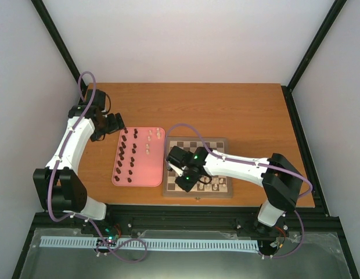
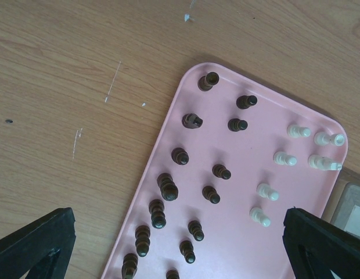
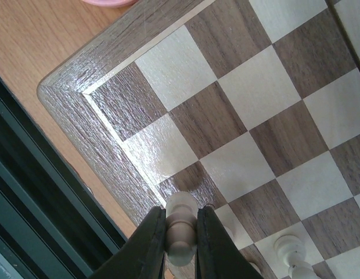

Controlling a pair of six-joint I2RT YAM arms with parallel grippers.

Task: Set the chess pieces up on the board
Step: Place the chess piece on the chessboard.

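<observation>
Chessman (image 3: 181,238) lengthwise in right end effector (image 3: 181,211)

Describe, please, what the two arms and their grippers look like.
The left arm and right arm have white shells, black joints and a looping purple cable. The left gripper and right gripper are black; green lights dot the right arm.

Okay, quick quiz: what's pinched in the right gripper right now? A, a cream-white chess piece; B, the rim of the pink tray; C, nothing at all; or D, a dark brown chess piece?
A: in the right wrist view the right gripper is shut on a cream-white piece over the board, near its corner.
</observation>
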